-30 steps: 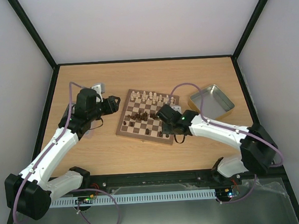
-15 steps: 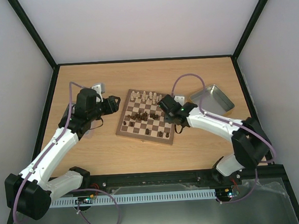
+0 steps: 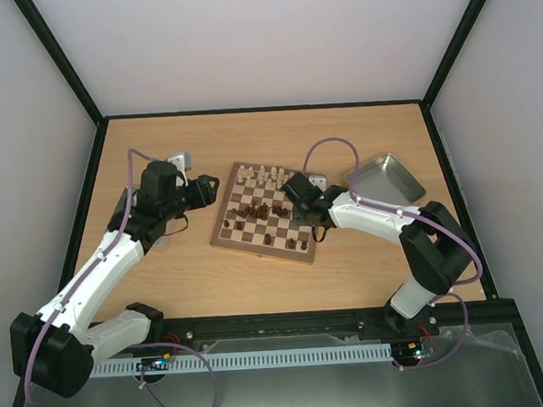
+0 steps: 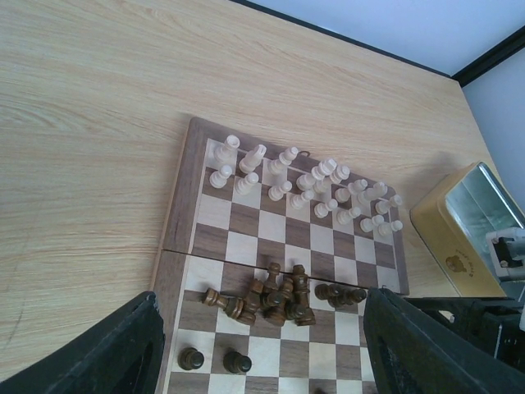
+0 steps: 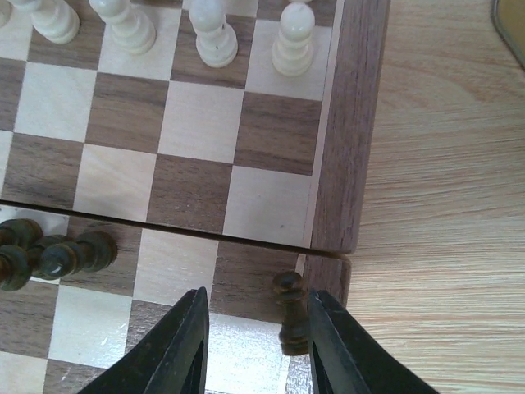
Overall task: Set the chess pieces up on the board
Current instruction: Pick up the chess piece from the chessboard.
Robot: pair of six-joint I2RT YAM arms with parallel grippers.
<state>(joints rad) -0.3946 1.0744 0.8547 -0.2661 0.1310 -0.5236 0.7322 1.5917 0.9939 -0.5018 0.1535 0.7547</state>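
Two arms flank the board (image 4: 175,213) mid-table | left gripper (image 4: 262,300) hovers off its left edge, jaws wide apart | right gripper (image 5: 258,292) low at right rim, jaws apart | left wrist only: cream pieces (image 4: 303,176) upright in far rows, dark heap (image 4: 275,300) toppled mid-board | right wrist only: dark pawn (image 5: 289,316) between fingers, unclamped

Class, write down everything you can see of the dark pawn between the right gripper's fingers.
The dark pawn is a small turned piece, seemingly of dark brown wood, with a round head over a slim waist. It lies on its side by the rim of the board, just past the fold seam, between the open fingers of the right gripper, close against one; contact is unclear.
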